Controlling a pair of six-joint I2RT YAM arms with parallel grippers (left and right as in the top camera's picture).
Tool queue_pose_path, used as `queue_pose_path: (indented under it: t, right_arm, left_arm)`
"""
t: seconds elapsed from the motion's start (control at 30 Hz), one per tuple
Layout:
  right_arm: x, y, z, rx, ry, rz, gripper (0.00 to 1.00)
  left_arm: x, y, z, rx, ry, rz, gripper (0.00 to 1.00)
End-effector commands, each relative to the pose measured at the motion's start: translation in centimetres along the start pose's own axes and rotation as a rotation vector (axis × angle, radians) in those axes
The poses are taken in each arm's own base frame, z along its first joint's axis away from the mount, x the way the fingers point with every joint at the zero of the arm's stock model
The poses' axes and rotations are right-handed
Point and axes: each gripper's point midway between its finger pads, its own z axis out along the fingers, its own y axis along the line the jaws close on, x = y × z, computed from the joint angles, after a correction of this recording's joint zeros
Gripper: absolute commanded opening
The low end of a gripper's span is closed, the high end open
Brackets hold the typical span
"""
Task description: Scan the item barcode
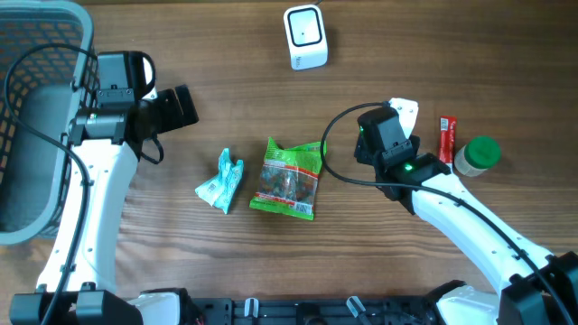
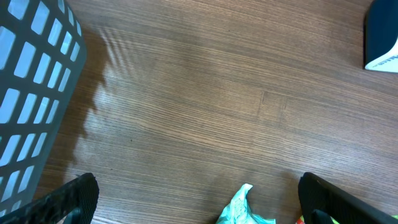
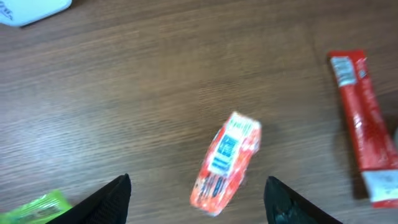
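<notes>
Your right jaws are spread wide and holding nothing, pointing down at the surface [image 3: 155, 93]. The packet [image 3: 227, 162] sits between them, touching neither side, and looks to be lying loose on the wood. Its long axis runs mostly away from the jaws, tipped a bit right, so they straddle its short width. I'd say that's handy for a straight-down pinch. A blue-and-white label faces up, but it's too blurry to call it the barcode.

A red stick [image 3: 360, 124] lies near it on the right. The scanner [image 1: 304, 36] is well apart, up and left of that arm, so the carry goes that way.

Left jaws are wide apart too and empty, over by the basket [image 1: 36, 90]. Of your 2 arms, the right one's clearly nearer.
</notes>
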Motion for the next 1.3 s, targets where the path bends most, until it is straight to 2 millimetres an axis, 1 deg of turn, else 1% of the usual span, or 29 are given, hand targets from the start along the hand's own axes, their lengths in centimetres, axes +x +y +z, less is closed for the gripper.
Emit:
queue_pose_path:
  t: [0.0, 0.1, 0.2, 0.33, 0.43, 0.47, 0.5, 0.67, 1.27]
  right_arm:
    - [0.3, 0.4, -0.1, -0.044, 0.051, 0.118, 0.72]
    - [0.8, 0.8, 0.2, -0.116, 0.119, 0.147, 0.72]
    - [1.0, 0.8, 0.2, -0.167, 0.162, 0.131, 0.73]
    - [0.5, -0.1, -0.4, -0.172, 0.156, 0.093, 0.79]
    - [0.1, 0.0, -0.6, -0.184, 0.135, 0.059, 0.83]
    - [0.1, 0.0, -0.6, -0.184, 0.134, 0.039, 0.90]
    - [0.2, -0.1, -0.6, -0.183, 0.137, 0.032, 0.99]
    - [0.7, -0.3, -0.6, -0.178, 0.150, -0.032, 1.00]
    - [0.7, -0.3, -0.6, -0.177, 0.151, -0.033, 1.00]
  left_arm:
    - [-0.8, 0.0, -0.6, -0.001, -0.028, 0.009, 1.00]
    - [-0.8, 0.0, -0.6, -0.001, -0.028, 0.009, 1.00]
    - [-0.8, 0.0, -0.6, -0.001, -0.028, 0.009, 1.00]
    - [-0.8, 0.0, -0.6, -0.001, -0.028, 0.009, 1.00]
    - [-0.8, 0.0, -0.6, -0.001, -0.028, 0.009, 1.00]
    - [-0.8, 0.0, -0.6, -0.001, -0.028, 0.009, 1.00]
    - [-0.8, 0.0, -0.6, -0.001, -0.028, 0.009, 1.00]
    - [-0.8, 0.0, -0.6, -0.001, -0.028, 0.009, 1.00]
    - [-0.8, 0.0, -0.6, -0.001, -0.028, 0.009, 1.00]
